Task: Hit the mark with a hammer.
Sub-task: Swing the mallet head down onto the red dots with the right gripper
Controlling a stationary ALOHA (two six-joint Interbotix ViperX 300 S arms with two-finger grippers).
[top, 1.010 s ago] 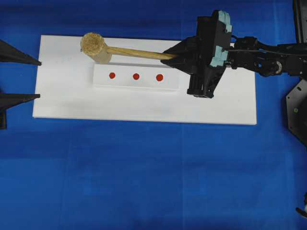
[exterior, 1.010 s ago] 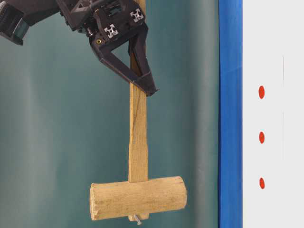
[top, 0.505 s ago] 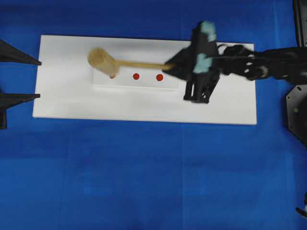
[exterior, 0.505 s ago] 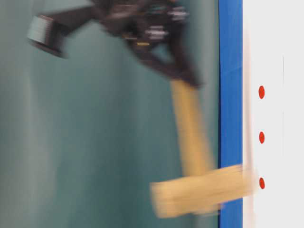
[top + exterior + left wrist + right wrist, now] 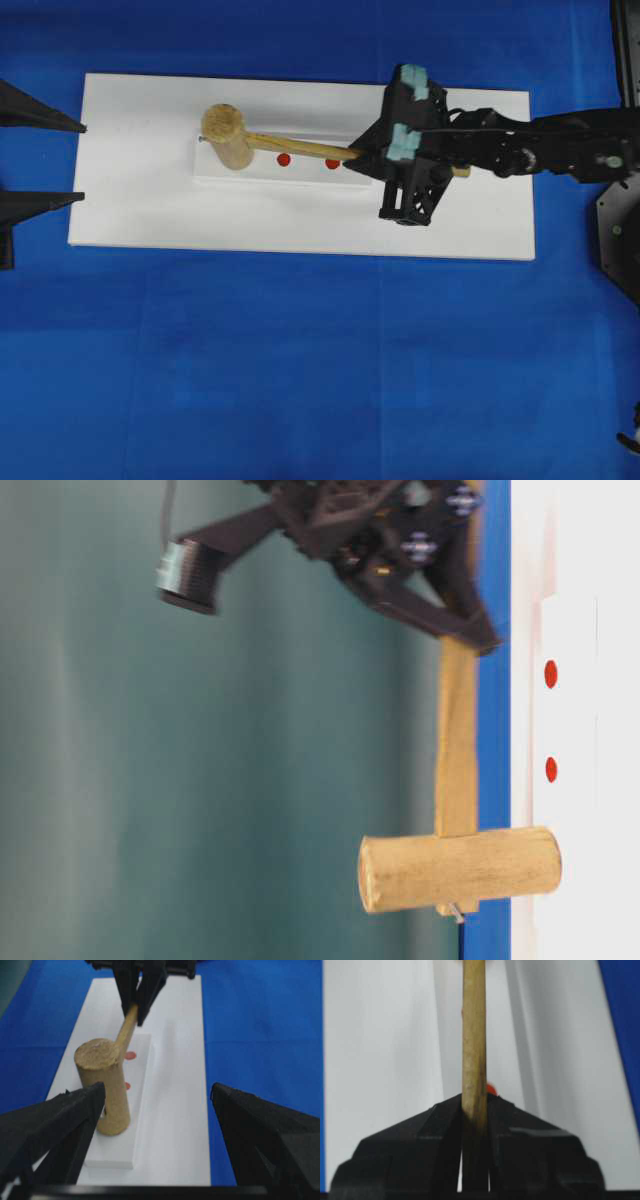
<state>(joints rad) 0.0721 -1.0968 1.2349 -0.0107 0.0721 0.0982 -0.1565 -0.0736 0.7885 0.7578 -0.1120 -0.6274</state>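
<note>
Swung down, hammer head meets block; right tool clamps handle, left tool wide

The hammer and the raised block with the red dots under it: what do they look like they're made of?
The hammer, held by the right gripper: unfinished light wood, with visible grain and a rough, fibrous end face. The block: smooth matte white, possibly plastic or foam board; the pictures don't settle which. Red dots look painted or stuck on.

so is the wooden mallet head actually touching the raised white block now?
Touching. The left wrist view shows the light-brown wooden mallet standing head-down on the raised white block with no gap; the table-level view agrees. The right gripper grips its handle.
</note>
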